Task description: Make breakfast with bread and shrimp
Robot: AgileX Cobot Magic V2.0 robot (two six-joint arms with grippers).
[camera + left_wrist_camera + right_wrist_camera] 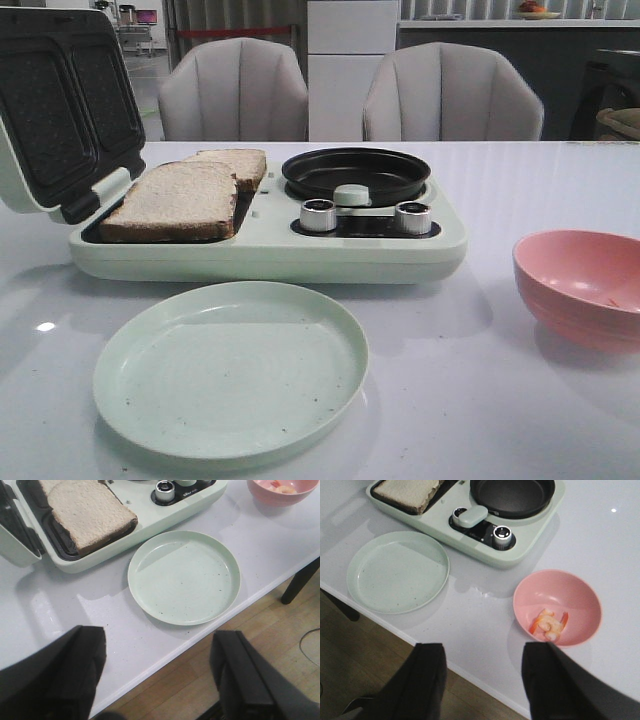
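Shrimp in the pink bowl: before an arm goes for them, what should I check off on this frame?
1. Shrimp in reach and uncovered, lying in the pink bowl: ok.
2. Right end effector open and holding nothing: ok.
3. Left end effector open and holding nothing: ok.
4. Black pan on the breakfast maker has nothing in it: ok.
5. Bread on the sandwich plate, lid up: ok.
6. Green plate free of food: ok. Whether the heater is switched on: cannot tell.
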